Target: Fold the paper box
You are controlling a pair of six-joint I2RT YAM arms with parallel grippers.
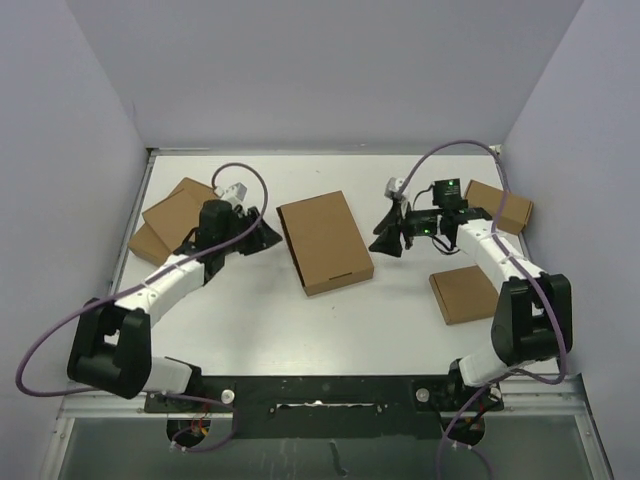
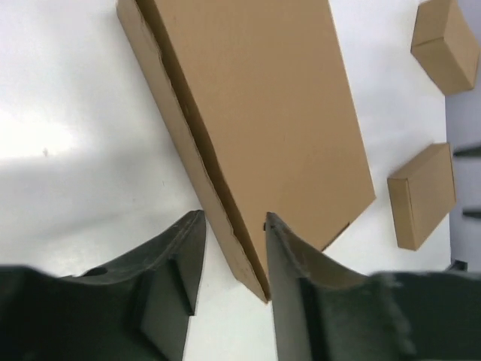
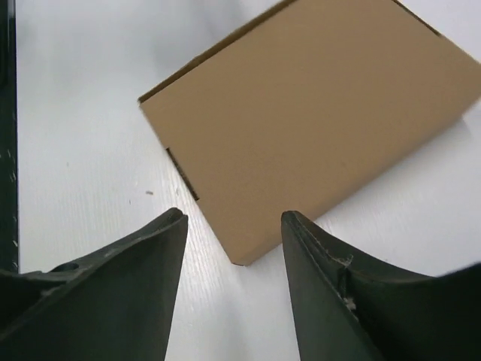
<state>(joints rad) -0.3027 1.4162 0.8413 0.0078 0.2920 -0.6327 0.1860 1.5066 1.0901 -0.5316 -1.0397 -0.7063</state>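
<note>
Looking at the middle of the table (image 1: 250, 310), you have the paper box (image 1: 325, 243) lying flat between the two arms with its lid down; it looks folded or nearly so, yet a dark slit runs along its long side in the left wrist view, so I judge the lid edge may not be fully tucked.

Your left gripper (image 2: 233, 226) has its jaws apart, held in the air beside the box's left long side; white table shows between one finger and the cardboard, so nothing is clamped. Your right gripper (image 3: 231, 218) is spread too and holds nothing, held well above the table off the box's right side.

Several things could go wrong from here:

- Closing the left jaws on that side could crush the thin wall or buckle the lid.
- Pushing sideways instead could slide or spin the light box on the smooth table, since nothing pins it.
- Pressing down with the right gripper near a corner could tip the far side up and spring the lid open.
- Swinging either arm wide could knock the small boxes on the left (image 1: 180, 213) or the right (image 1: 463, 293); they lie near both arms.
</note>
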